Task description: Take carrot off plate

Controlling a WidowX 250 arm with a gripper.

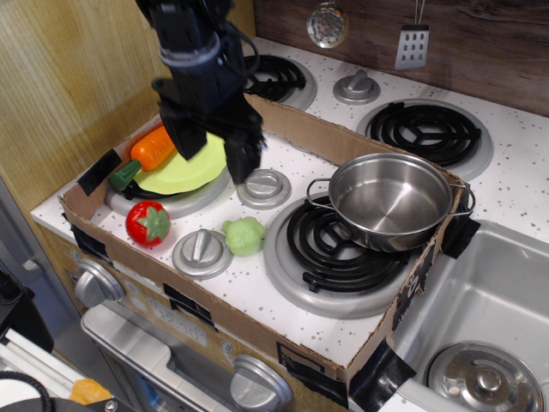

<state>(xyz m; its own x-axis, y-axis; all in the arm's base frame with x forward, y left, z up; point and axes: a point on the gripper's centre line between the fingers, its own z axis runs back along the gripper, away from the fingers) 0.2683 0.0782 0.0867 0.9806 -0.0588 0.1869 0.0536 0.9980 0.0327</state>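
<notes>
Speckled toy stove top (257, 296), framed by cardboard | plate (184, 171) is seen near the left edge, over a burner | carrot (147, 152) is laid on the plate's left rim, green stem outward | gripper (216, 154) is held above the plate, fingers spread, nothing pinched | tomato (147, 222) near the front edge | steel pot (388, 200) toward the right edge

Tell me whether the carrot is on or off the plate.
On. The carrot lies across the plate's far-left rim, its green stem overhanging the edge. The tool hangs open above the plate, not holding it.
</notes>
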